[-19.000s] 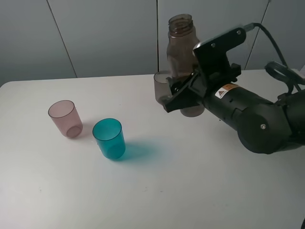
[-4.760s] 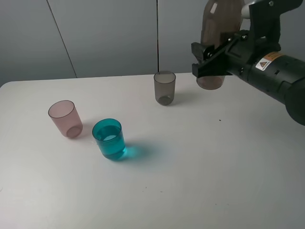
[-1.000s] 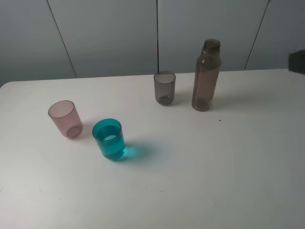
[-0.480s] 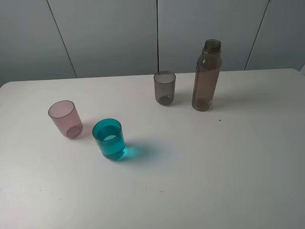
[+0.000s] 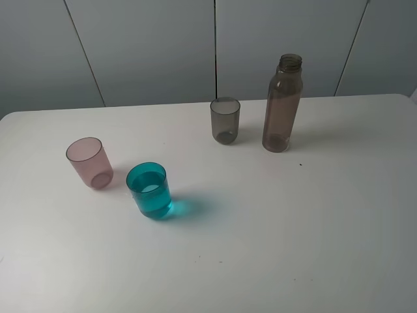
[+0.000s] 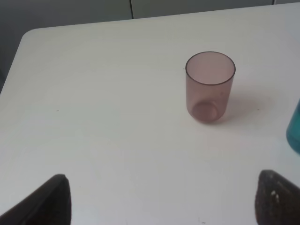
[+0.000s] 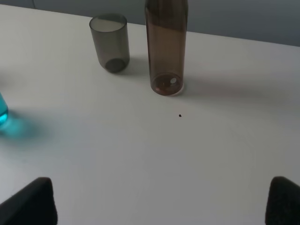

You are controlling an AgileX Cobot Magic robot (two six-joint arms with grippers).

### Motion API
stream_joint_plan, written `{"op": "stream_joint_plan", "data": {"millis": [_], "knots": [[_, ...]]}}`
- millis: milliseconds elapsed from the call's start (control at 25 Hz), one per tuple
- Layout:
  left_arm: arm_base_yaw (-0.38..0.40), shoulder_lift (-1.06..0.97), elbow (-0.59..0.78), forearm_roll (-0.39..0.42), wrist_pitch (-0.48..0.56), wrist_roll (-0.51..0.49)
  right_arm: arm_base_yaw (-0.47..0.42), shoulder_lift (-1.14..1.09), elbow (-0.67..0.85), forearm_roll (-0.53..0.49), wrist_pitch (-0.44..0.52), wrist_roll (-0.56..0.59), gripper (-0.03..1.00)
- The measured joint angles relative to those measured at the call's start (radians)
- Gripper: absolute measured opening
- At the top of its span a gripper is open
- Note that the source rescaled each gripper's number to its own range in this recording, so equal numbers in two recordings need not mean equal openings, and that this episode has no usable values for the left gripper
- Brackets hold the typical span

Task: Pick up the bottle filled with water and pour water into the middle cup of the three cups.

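Nothing has shifted: the bottle [image 5: 282, 104] stands upright right of centre, the middle cup [image 5: 149, 190] holds water, and both arms' jaws gape open.

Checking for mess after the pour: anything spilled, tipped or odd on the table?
Nothing stands out. The bottle stands upright beside the grey cup, the teal cup holds water, the pink cup is upright, and no puddle shows.
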Motion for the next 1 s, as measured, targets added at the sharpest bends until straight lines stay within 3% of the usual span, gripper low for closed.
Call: {"op": "stream_joint_plan", "data": {"millis": [200, 520, 1000], "knots": [[0.000, 0.000, 0.000, 0.000, 0.000, 0.000, -0.028, -0.002, 0.000, -0.025, 0.000, 0.037, 0.89], [0.000, 0.000, 0.000, 0.000, 0.000, 0.000, -0.231, -0.002, 0.000, -0.025, 0.000, 0.043, 0.89], [0.000, 0.000, 0.000, 0.000, 0.000, 0.000, -0.243, -0.002, 0.000, -0.025, 0.000, 0.041, 0.89]]}}
